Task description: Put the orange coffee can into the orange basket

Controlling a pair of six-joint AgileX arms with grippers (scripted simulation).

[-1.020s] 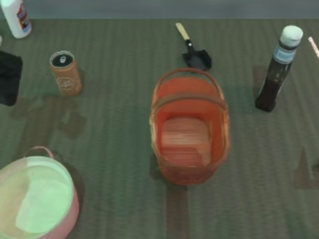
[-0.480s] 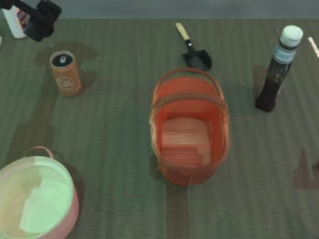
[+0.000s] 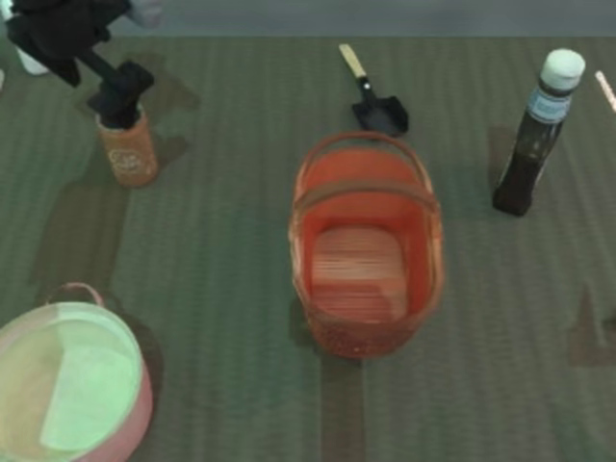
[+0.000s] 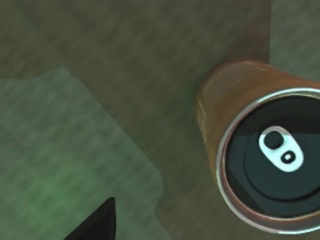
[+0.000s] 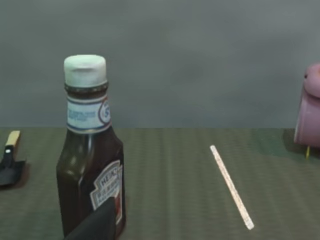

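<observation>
Top view: left gripper hovers above orange coffee can; jaws' state unclear.

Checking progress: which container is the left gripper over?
The can; the left gripper hangs directly above it, far from basket, tub and bottle.

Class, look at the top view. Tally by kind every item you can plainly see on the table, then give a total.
Drink cans: 1, orange coffee can
Baskets: 1, orange basket
Tubs: 1, pink tub
Bottles: 1, dark bottle
Trowels: 1, small trowel
Sticks: 1, pale stick
Total: 6
Not counted: a white thing mostly hidden behind the left arm.
</observation>
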